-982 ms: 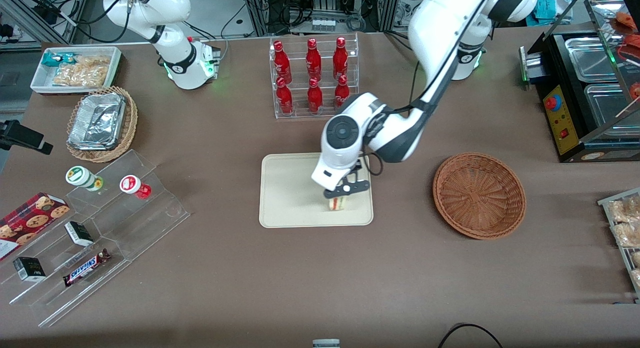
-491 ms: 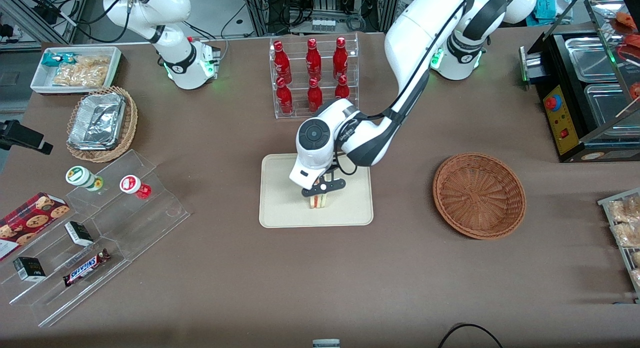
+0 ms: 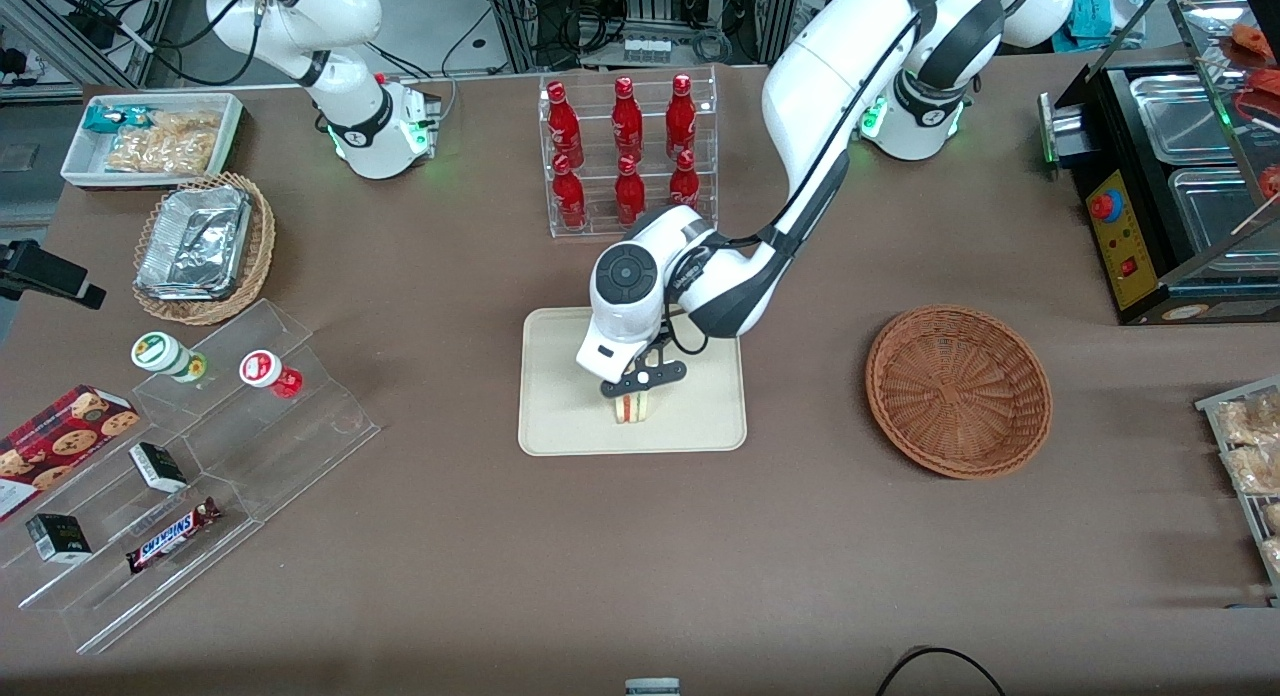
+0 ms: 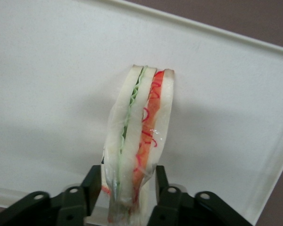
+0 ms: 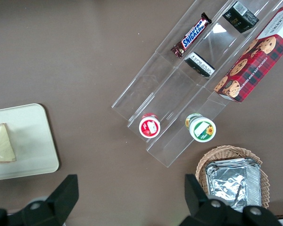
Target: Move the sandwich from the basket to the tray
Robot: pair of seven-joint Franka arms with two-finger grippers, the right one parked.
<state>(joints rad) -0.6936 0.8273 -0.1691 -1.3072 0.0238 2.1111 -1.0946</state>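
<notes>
The gripper [image 3: 632, 391] hung low over the middle of the tray [image 3: 560, 416], its two black fingers [image 4: 95, 186] pressed against the flat bread faces of the sandwich [image 3: 631, 407], one on each side, so that the wedge was clamped between them. In the left wrist view the sandwich [image 4: 139, 141] stood on edge, its layered side showing green filling next to one slice and red next to the other, with the cream surface of the tray [image 4: 47, 94] spread all around it and the low rim visible along the edges. Whether the lower edge of the sandwich was touching the tray or just above it could not be told. The right wrist view caught a corner of the same tray [image 5: 33, 141] with the pale wedge [image 5: 1, 145] at its edge. The round reddish-brown basket [image 3: 958, 390] sat on the brown table [image 3: 640, 556] well apart from the tray, toward the working arm's end, and held nothing. A clear rack of red bottles [image 3: 627, 151] stood farther from the front camera than the tray.
</notes>
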